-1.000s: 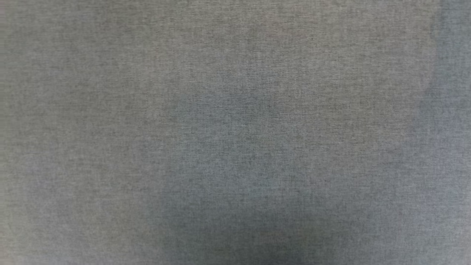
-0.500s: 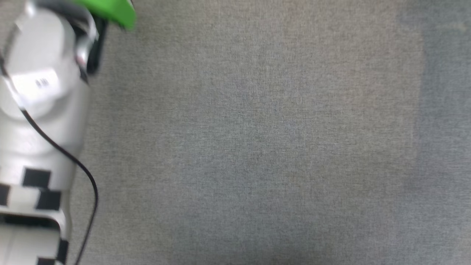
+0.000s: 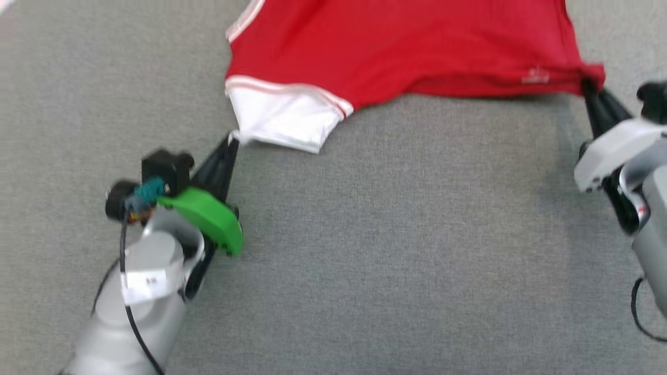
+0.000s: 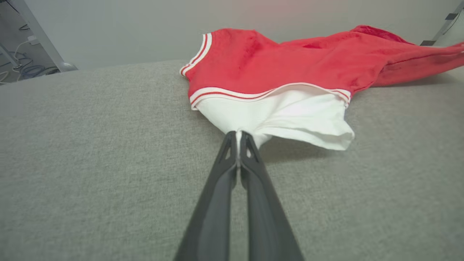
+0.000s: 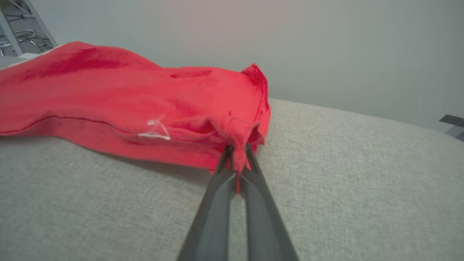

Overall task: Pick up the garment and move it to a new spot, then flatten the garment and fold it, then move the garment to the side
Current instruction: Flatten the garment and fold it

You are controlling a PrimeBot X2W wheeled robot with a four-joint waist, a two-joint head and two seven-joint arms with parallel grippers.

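The garment point(image 3: 396, 47), a red shirt with a white sleeve and striped trim, lies stretched across the grey cloth surface at the top of the head view. My left gripper point(image 3: 232, 139) is shut on the edge of the white sleeve point(image 4: 290, 119); the left wrist view shows its fingertips point(image 4: 238, 136) pinching that edge. My right gripper point(image 3: 589, 86) is shut on the red hem corner point(image 5: 237, 139) at the garment's right end. The right wrist view shows red cloth bunched between the fingers point(image 5: 237, 154). The front lettering is hidden.
The grey fabric surface point(image 3: 396, 234) spreads wide below the garment between both arms. A metal frame and cables point(image 4: 21, 54) stand beyond the surface's far edge in the left wrist view. A pale wall rises behind.
The head camera has swung: a second ago it showed bare grey cloth, then the left forearm, and now it shows the garment and both grippers holding it.
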